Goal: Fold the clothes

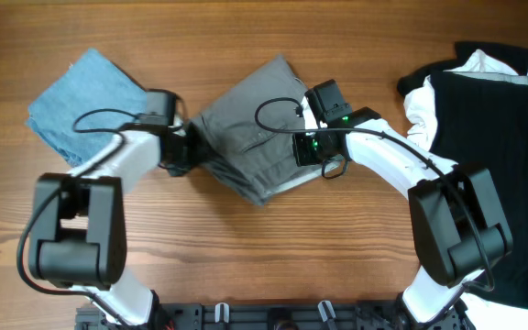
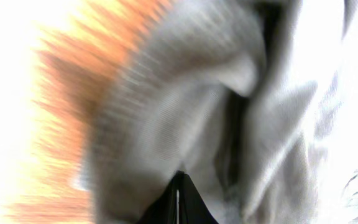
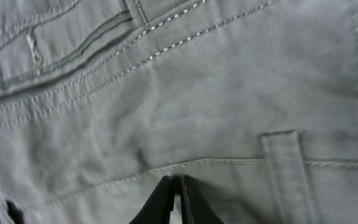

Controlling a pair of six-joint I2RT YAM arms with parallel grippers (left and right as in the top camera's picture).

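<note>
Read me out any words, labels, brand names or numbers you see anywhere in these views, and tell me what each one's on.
None: no text can be read in any view.
The grey twill trousers show only stitching, a pocket seam and a belt loop in the right wrist view, with no tag.
The folded blue denim cloth and the black and white garment carry no visible print.
The left wrist view is too blurred to read anything.
</note>
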